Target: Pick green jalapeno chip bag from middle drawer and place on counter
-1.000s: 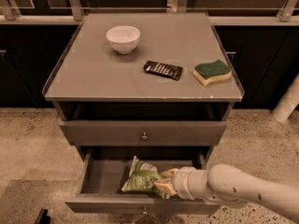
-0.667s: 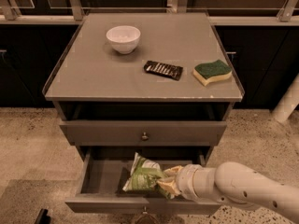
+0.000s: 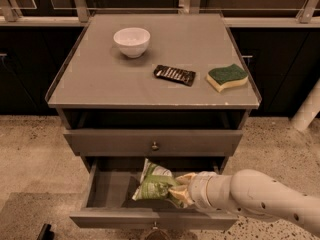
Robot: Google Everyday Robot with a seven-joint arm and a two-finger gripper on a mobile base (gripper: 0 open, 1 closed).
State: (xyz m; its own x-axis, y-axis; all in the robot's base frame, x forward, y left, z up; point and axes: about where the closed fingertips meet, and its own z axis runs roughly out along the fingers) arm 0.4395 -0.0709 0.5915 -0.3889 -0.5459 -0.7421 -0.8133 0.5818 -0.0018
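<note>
The green jalapeno chip bag (image 3: 156, 183), crumpled green foil with white panels, stands tilted in the open middle drawer (image 3: 112, 189), near its centre. My gripper (image 3: 181, 188) reaches in from the right on a white arm and is shut on the bag's right side. The bag's lower edge looks slightly raised off the drawer floor. The grey counter (image 3: 125, 79) is above, with a thin raised rim.
On the counter stand a white bowl (image 3: 132, 41) at the back left, a small dark striped wrapper (image 3: 174, 74) in the middle and a green-and-yellow sponge (image 3: 228, 77) at the right. A closed grey drawer front (image 3: 152, 142) with a round knob sits above the open drawer.
The bag has shifted slightly up and to the right in the drawer with my gripper on it. The arm has drawn a little upward.
</note>
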